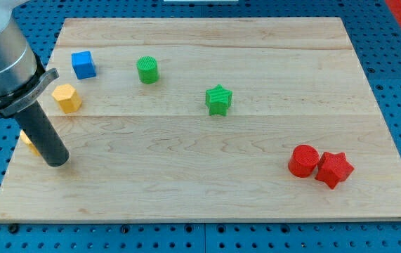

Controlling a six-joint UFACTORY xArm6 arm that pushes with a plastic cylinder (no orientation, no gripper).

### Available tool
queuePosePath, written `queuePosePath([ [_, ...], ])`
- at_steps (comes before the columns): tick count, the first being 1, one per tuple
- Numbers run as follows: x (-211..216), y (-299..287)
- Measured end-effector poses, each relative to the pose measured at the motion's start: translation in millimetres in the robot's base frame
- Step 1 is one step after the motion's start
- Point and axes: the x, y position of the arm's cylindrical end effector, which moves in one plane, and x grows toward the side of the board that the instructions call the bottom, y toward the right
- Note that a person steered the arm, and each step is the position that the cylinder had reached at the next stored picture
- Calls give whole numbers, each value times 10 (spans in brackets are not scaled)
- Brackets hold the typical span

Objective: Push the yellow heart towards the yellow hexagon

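Observation:
The yellow hexagon (pixel 67 97) lies near the board's left edge, below the blue cube. The yellow heart (pixel 29 140) is mostly hidden behind my rod; only a small yellow part shows at the left edge of the board. My tip (pixel 57 161) rests on the board just right of and below the heart, touching or nearly touching it. The hexagon is above the tip, a short way toward the view's top.
A blue cube (pixel 83 65) and a green cylinder (pixel 147 70) lie near the top left. A green star (pixel 218 100) is near the middle. A red cylinder (pixel 303 161) and a red star (pixel 333 169) touch at the lower right. The wooden board (pixel 207 197) edge is close at left.

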Motion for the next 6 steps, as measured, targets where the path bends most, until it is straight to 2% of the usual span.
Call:
queuePosePath([
  [1,-57,925],
  [2,449,887],
  [3,882,97],
  [4,692,-873],
  [6,134,-910],
])
